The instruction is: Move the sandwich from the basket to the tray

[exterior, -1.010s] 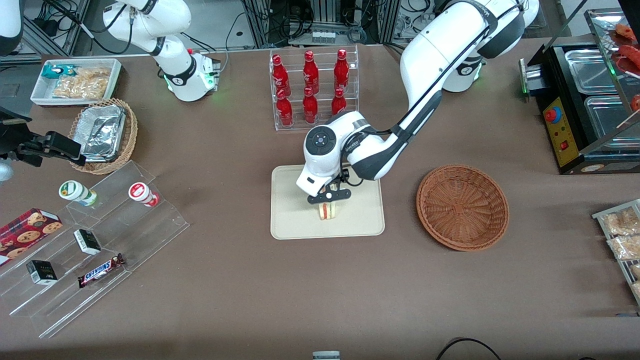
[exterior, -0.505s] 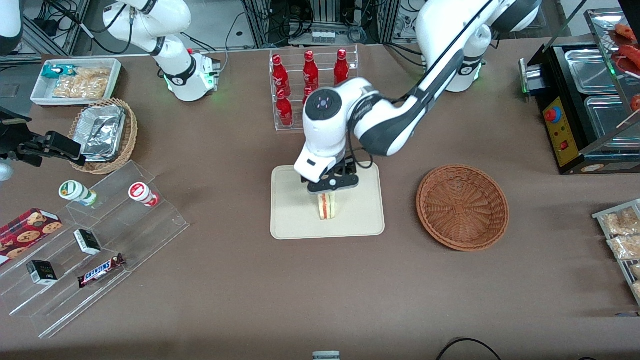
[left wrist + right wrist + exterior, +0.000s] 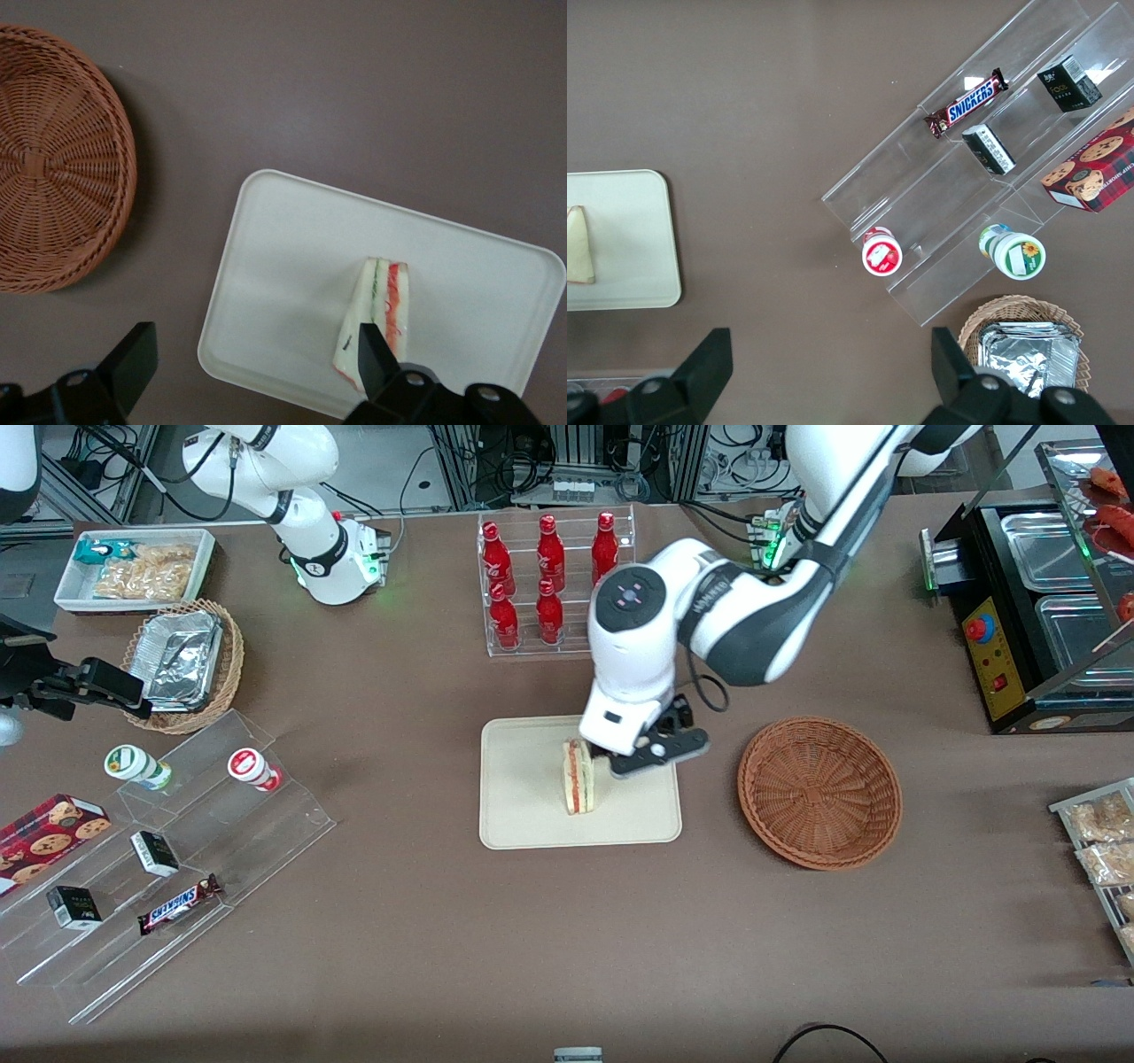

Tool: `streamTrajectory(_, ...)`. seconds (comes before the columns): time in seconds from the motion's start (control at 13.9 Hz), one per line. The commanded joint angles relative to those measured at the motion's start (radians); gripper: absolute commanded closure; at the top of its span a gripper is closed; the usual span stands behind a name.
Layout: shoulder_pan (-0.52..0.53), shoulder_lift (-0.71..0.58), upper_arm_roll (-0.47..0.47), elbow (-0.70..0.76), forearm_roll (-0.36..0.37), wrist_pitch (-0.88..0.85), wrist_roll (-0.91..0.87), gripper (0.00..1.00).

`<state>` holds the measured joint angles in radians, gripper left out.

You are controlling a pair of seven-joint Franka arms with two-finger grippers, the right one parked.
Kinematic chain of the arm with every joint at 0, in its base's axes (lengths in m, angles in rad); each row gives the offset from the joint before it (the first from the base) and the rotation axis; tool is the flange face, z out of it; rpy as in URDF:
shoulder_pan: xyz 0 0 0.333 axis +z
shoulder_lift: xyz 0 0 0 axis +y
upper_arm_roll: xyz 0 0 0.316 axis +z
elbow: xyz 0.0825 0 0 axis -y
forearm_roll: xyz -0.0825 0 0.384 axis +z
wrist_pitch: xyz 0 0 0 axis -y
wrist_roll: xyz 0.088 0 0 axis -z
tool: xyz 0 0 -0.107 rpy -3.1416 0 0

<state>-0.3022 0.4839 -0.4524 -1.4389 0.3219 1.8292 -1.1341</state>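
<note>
The triangular white-bread sandwich (image 3: 577, 778) stands on its edge on the flat cream rectangular tray (image 3: 523, 815), mid-frame. Soft and light (probably crushable), it is best pinched gently across its bread faces. Above it, the hand (image 3: 654, 749) hovers, fingers apart, empty; the round reddish-brown wicker basket (image 3: 819, 791) lies empty.

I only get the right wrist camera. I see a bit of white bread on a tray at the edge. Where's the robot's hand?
Observer: The hand hangs open above the tray, over its edge nearest the basket, apart from the sandwich.
Child: Is the sandwich lying flat?
Observer: No, it stands on edge, with its red and green filling stripe facing up.
Child: Is anything left in the basket?
Observer: No, the reddish-brown basket holds nothing.
</note>
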Motion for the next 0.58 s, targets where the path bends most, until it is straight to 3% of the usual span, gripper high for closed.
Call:
streamTrajectory(0.0, 0.064, -0.042, -0.006, -0.032, 0.000, -0.030, 0.004, 0.00)
streamTrajectory(0.14, 0.138, -0.070, -0.009, -0.047, -0.012, -0.053, 0.078, 0.00)
streamTrajectory(0.43, 0.271, -0.181, 0.000, -0.089, -0.157, -0.174, 0.386, 0.00)
streamTrajectory(0.51, 0.264, -0.242, 0.058, -0.135, -0.205, -0.186, 0.481, 0.00)
